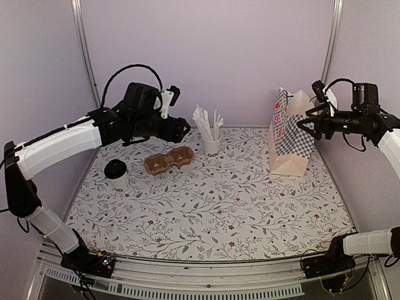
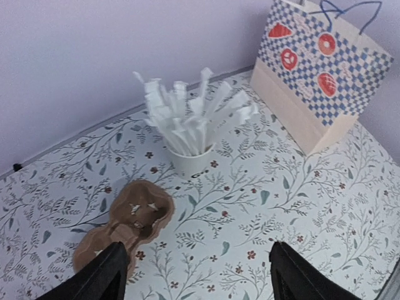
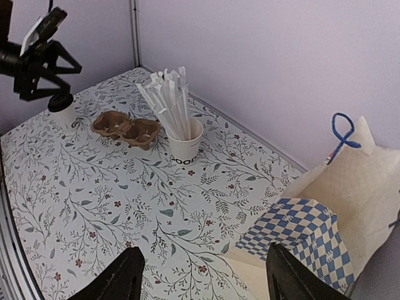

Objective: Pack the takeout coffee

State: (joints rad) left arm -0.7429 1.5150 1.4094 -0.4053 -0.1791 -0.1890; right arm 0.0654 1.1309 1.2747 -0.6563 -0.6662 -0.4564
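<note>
Takeout coffee (image 1: 116, 175) upright at 9 o'clock on the floral table (image 1: 206, 212), pulp carrier (image 1: 167, 161) near at its 2 o'clock, left gripper (image 2: 197, 245) jaws apart, empty, raised near the carrier, right gripper (image 3: 205, 249) jaws apart, empty, by the checked bag (image 1: 289, 134) at 2 o'clock

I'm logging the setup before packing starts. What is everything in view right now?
takeout coffee: one, white cup, black lid, table's left
cup carrier: one, brown, back centre
straw cup: one, white with white straws, right of cup carrier
paper bag: one, blue-white check, back right
table: one, floral-patterned, under everything
left gripper: one, black, open, raised near cup carrier
right gripper: one, black, open, beside paper bag top
</note>
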